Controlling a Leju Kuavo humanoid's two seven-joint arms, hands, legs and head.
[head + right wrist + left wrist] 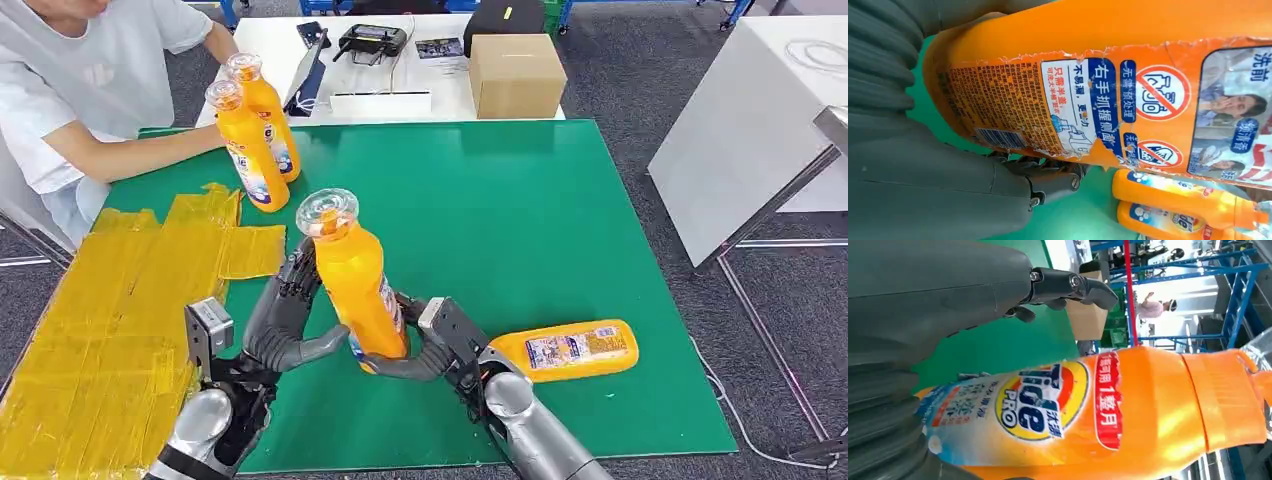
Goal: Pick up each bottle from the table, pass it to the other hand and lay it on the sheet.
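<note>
Yellow sheet (110, 300) covers the left part of the green table (520, 200), running from near the far-left corner down to the near edge. At the far left a person (90, 90) in a white shirt leans an arm onto the table. Just right of that arm two orange bottles (255, 135) stand upright side by side, near the sheet's far end.

Nearer, the left hand (290, 320) comes up from the near edge, its fingers straight and open at the left side of a third orange bottle, the held bottle (355, 285). This one is upright and slightly tilted, its clear cap on top, lifted above the green surface just right of the sheet. The right hand (435, 345) wraps the bottle's lower part from the right. The left wrist view shows its blue and yellow front label (1033, 400); the right wrist view shows the back label with small print (1013, 105).

Right of the hands a fourth orange bottle, the lying bottle (570, 350), rests on its side on the green table, touching nothing else. Beyond the green table, a cardboard box (515, 75) sits on a white table.
</note>
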